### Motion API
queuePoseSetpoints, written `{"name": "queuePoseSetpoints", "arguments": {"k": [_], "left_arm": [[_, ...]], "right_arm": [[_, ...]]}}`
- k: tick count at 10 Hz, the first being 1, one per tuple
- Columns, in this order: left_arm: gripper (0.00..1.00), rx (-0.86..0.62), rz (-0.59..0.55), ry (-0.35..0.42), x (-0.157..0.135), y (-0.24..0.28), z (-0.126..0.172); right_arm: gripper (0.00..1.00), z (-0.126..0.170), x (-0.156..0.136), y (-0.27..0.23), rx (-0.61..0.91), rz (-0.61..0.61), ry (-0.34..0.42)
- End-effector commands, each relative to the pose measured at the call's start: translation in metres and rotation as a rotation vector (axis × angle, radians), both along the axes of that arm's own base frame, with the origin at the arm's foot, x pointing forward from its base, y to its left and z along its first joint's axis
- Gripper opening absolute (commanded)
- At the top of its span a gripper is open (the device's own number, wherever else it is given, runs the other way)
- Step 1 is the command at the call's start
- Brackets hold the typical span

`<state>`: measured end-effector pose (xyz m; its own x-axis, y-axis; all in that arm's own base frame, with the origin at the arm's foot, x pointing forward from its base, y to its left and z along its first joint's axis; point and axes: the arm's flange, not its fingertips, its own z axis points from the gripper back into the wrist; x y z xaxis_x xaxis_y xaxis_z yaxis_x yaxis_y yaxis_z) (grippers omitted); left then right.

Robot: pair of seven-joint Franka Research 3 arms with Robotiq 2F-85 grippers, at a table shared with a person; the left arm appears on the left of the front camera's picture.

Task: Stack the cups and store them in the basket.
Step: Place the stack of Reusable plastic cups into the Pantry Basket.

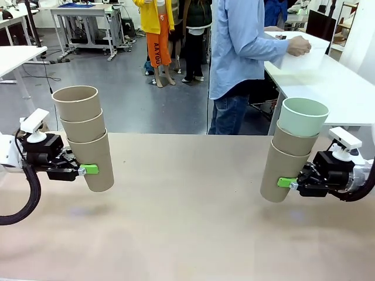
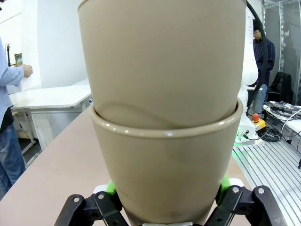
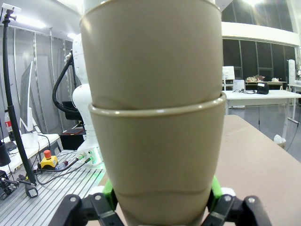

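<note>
the left gripper (image 1: pixel 91 170) is clamped on the bottom cup of a stack of three tan cups (image 1: pixel 85 132), held off the table (image 1: pixel 187 228) at its left side, the stack leaning slightly; in the left wrist view its green pads (image 2: pixel 111 187) press both sides of that outer cup; the right gripper (image 1: pixel 283 182) is closed around the lowest cup of a second stack (image 1: pixel 290 158) at the table's right side, two tan cups with the mint green cup (image 1: pixel 303 116) nested on top, tilted and raised above the surface; the two stacks are well apart; across the table a person (image 1: pixel 240 52) in a light blue shirt faces a white side table, one hand (image 1: pixel 299 45) resting on something white there.
</note>
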<state>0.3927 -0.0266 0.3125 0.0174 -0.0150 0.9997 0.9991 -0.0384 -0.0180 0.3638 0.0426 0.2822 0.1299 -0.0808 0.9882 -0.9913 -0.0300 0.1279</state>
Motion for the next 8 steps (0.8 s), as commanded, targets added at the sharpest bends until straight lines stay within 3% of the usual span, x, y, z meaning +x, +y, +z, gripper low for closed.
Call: {"name": "queuePoseSetpoints", "arguments": {"k": [1,8], "left_arm": [[0.85,-0.002,-0.005,-0.010,-0.0004,-0.0003,0.0045],[0.85,-0.002,-0.005,-0.010,-0.0004,-0.0003,0.0045]], "right_arm": [[0.86,0.0051,0.0006,-0.0003,0.001,0.003,0.010],[0.86,0.0051,0.0006,-0.0003,0.001,0.003,0.010]]}}
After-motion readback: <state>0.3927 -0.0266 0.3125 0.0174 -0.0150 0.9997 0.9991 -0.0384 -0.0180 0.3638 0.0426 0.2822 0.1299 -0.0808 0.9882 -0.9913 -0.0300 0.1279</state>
